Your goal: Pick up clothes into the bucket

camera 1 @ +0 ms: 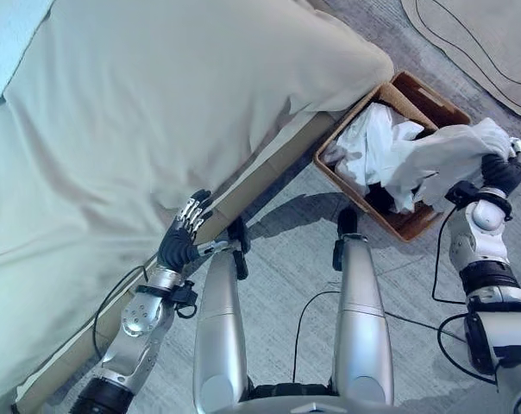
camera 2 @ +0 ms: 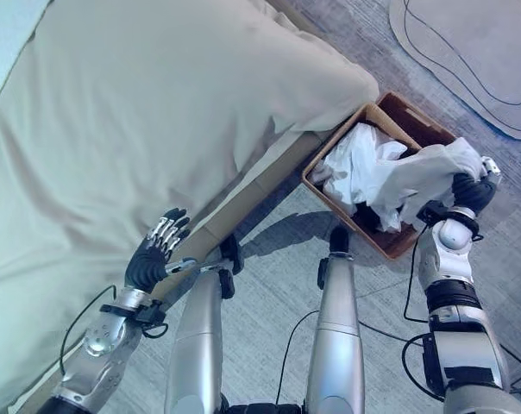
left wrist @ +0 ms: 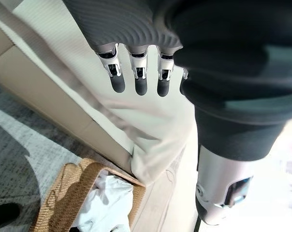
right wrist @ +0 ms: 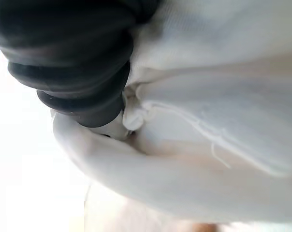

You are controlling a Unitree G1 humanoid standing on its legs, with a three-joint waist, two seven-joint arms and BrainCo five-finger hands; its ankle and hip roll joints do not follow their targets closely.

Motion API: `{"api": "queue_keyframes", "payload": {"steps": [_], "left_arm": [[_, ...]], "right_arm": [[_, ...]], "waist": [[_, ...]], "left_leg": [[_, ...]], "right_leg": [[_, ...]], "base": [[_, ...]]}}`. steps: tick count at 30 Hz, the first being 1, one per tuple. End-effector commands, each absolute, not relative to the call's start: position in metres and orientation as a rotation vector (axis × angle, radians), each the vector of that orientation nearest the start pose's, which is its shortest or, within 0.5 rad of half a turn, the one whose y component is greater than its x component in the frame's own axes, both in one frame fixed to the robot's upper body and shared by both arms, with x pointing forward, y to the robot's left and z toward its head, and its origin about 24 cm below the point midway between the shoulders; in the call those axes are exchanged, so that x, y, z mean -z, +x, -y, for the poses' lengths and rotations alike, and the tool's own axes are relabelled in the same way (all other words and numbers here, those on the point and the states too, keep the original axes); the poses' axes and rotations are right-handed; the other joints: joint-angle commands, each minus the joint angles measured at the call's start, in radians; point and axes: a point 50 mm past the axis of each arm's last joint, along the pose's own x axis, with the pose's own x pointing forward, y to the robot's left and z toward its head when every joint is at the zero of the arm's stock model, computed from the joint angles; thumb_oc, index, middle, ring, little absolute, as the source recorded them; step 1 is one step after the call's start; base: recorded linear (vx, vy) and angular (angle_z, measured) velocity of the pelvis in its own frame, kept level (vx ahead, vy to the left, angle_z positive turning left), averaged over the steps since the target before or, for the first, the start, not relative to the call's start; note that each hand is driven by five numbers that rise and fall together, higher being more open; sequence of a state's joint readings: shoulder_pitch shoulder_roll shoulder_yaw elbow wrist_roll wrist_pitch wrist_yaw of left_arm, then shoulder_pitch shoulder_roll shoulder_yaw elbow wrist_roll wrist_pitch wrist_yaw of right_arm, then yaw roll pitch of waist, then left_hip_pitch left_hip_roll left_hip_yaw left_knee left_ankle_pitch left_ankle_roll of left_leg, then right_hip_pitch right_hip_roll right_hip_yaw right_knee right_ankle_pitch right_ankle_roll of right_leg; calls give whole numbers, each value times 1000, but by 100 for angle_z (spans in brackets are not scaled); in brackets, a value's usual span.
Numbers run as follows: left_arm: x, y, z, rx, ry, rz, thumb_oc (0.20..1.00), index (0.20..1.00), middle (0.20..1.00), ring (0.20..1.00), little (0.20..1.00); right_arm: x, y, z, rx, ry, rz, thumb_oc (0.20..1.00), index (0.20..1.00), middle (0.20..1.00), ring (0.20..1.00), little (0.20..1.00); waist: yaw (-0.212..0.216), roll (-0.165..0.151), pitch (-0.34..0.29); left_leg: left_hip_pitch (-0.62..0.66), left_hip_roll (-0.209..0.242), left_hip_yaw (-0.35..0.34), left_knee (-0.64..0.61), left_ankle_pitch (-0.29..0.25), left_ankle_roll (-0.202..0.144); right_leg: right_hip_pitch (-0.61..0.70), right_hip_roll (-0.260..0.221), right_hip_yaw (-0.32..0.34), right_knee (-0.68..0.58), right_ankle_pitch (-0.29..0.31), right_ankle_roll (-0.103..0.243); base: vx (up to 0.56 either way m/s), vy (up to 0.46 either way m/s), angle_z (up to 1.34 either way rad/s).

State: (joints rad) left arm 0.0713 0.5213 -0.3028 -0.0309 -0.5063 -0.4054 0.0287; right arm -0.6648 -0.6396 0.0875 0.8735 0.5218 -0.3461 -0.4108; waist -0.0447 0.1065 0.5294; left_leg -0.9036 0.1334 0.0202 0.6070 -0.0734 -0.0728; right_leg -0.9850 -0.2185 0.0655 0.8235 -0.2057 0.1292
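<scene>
The right hand is wrapped in one pale garment; its fingers are buried in the cloth and clamp it. That garment hangs over the far corner of the single woven basket on the grey floor, trailing onto a heap of white clothes and a dark piece inside. The left hand, fingers straight and slightly spread, holds nothing beside the one beige-covered bed.
</scene>
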Motion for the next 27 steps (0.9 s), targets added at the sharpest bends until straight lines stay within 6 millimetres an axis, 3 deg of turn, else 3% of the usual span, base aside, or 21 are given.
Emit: {"api": "queue_keyframes", "payload": {"steps": [1,4,7,15,19,20,22,27], "left_arm": [[-77,220,-178,242,-100,301,1000,1000,1000,1000,1000],[-80,223,-173,257,-100,314,1000,1000,1000,1000,1000],[-82,225,-172,258,-97,323,1000,1000,1000,1000,1000],[-84,226,-175,242,-56,331,1000,1000,1000,1000,1000],[-86,226,-177,232,-50,337,1000,1000,1000,1000,1000],[-86,226,-177,232,-51,336,1000,1000,1000,1000,1000],[-85,227,-177,234,-49,334,1000,1000,1000,1000,1000],[-88,229,-175,241,-40,351,1000,1000,1000,1000,1000]], "right_arm": [[-144,341,335,660,-227,220,200,200,200,200,200],[-125,345,340,726,-242,69,200,200,200,200,200],[-120,343,346,757,-241,24,200,200,200,200,200],[-110,325,372,867,-293,-76,200,200,200,200,200],[-104,307,393,920,-442,-163,200,200,200,200,200],[-104,307,393,920,-443,-163,269,269,269,269,269],[-102,304,396,922,-489,-180,1000,1000,1000,1000,1000],[-98,306,390,870,-528,-180,1000,1000,1000,1000,1000]], "waist": [[-22,-6,-65],[-7,2,-73],[-3,6,-76],[6,3,-89],[2,-1,-94],[2,-1,-94],[0,-2,-98],[-6,-10,-102]], "left_leg": [[-51,-67,34,144,-121,44],[-66,-77,24,129,-111,45],[-73,-82,19,129,-110,46],[-83,-95,8,123,-110,51],[-86,-94,9,120,-110,52],[-85,-94,9,120,-110,52],[-86,-94,10,117,-108,54],[-85,-91,12,119,-110,55]], "right_leg": [[-20,28,-86,-95,119,-23],[-32,27,-92,-98,115,-24],[-38,23,-94,-93,113,-23],[-47,22,-98,-89,103,-24],[-51,21,-94,-93,110,-23],[-51,21,-94,-93,110,-23],[-53,23,-93,-98,112,-23],[-48,24,-92,-103,115,-23]], "base": [[-8,-12,12],[5,-18,13],[21,-9,10],[15,0,8],[2,2,1],[0,0,0],[0,0,0],[0,0,0]]}}
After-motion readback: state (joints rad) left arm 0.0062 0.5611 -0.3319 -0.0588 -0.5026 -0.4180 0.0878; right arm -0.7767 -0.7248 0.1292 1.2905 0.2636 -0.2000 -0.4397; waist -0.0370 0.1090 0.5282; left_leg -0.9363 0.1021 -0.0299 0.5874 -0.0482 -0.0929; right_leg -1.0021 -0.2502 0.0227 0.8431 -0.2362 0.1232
